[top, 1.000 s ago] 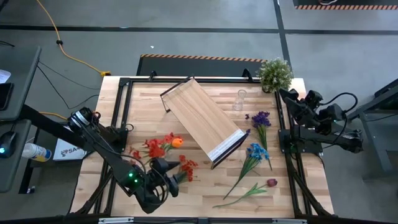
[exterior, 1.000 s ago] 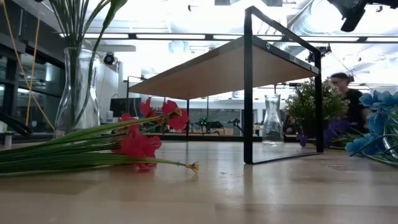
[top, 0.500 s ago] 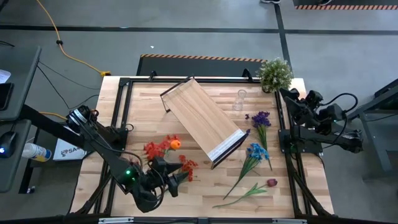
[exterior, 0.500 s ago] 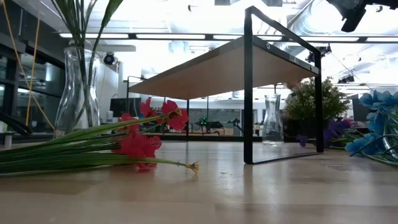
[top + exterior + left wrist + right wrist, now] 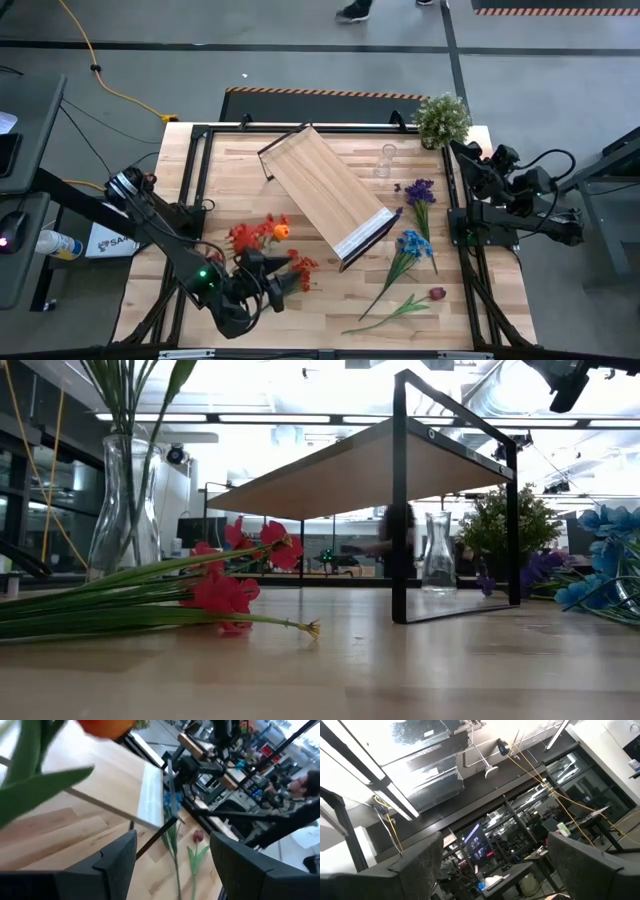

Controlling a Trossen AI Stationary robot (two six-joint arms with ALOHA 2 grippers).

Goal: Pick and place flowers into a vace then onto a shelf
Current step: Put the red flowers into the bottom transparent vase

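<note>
Red artificial flowers (image 5: pixel 262 235) with long green stems lie on the left half of the light-wood table (image 5: pixel 250 160), and my left gripper (image 5: pixel 288 283) sits high by that bunch, near the front edge. From overhead its fingers point toward the table's middle, with a second cluster of red blooms (image 5: pixel 303 268) just beside the tips. Through the left wrist camera I see both dark fingers spread wide with nothing between them; an orange bloom (image 5: pixel 107 726) and a broad green leaf (image 5: pixel 35 780) hang close to the lens, but neither is gripped.

At table height, the red flowers' stems (image 5: pixel 110 605) lie flat and run lengthwise across the table, blooms toward the middle. In my judgement that long axis is what the grasp turns on: the fingers should straddle the stems crosswise, not along them.

A tall clear glass vase (image 5: pixel 125 500) already holding green stems stands at the left of that view; I can't place it from above. A small empty clear glass vase (image 5: pixel 385 158) stands beyond the tilted light-wood shelf with its black frame (image 5: pixel 325 193).

Blue (image 5: pixel 412 243), purple (image 5: pixel 419 190) and dark red (image 5: pixel 437 294) flowers lie on the right side, nearer my right gripper (image 5: pixel 458 152), which waits raised by the bushy pale-green potted plant (image 5: pixel 442 118). Its fingers are parted and empty, facing the ceiling.
</note>
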